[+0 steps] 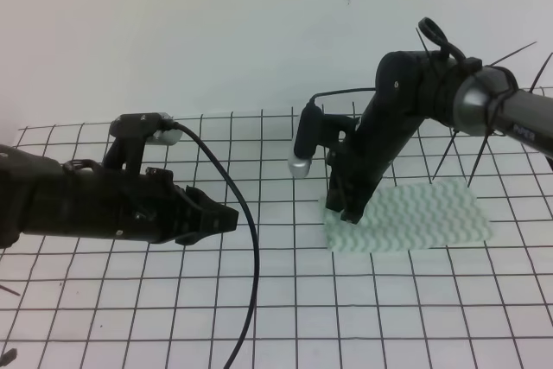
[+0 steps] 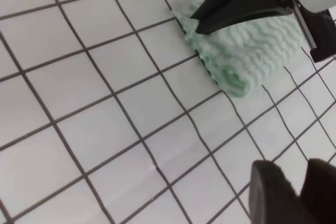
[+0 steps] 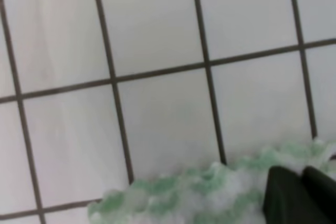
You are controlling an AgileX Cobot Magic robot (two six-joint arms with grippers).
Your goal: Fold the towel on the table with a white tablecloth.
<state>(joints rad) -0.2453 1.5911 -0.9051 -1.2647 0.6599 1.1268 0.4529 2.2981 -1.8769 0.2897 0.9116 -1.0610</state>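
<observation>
In the exterior high view the left gripper (image 1: 226, 218) hangs over the left half of the tabletop (image 1: 104, 317), its dark fingers (image 1: 207, 211) pointing right toward the middle, drawn together with nothing between them; a black cable (image 1: 246, 239) loops from the wrist camera housing (image 1: 151, 131) down across the white tablecloth (image 1: 389, 317) to the near edge; the cloth's thin black grid lines run over the whole surface, slightly uneven in places. The gripper is well apart from the towel (image 1: 415, 218).

To the right of the middle the right gripper (image 1: 348, 213) comes down steeply from the upper right and meets the towel's left edge; in the right wrist view two dark fingers (image 3: 302, 195) sit close together at the lower right corner, right against the fuzzy green-and-white edge of the cloth, but the frame cuts them off and I cannot tell whether fabric is pinched between them.

The towel lies on the right half of the tabletop, mint-green and white wavy stripes, stretched out flat to the right of the right gripper; in the left wrist view its near-left edge (image 2: 231, 61) shows as a thick, rounded fold, more than one layer deep, resting on the gridded cloth beneath the other arm's dark wedge-shaped fingers (image 2: 236, 3).
</observation>
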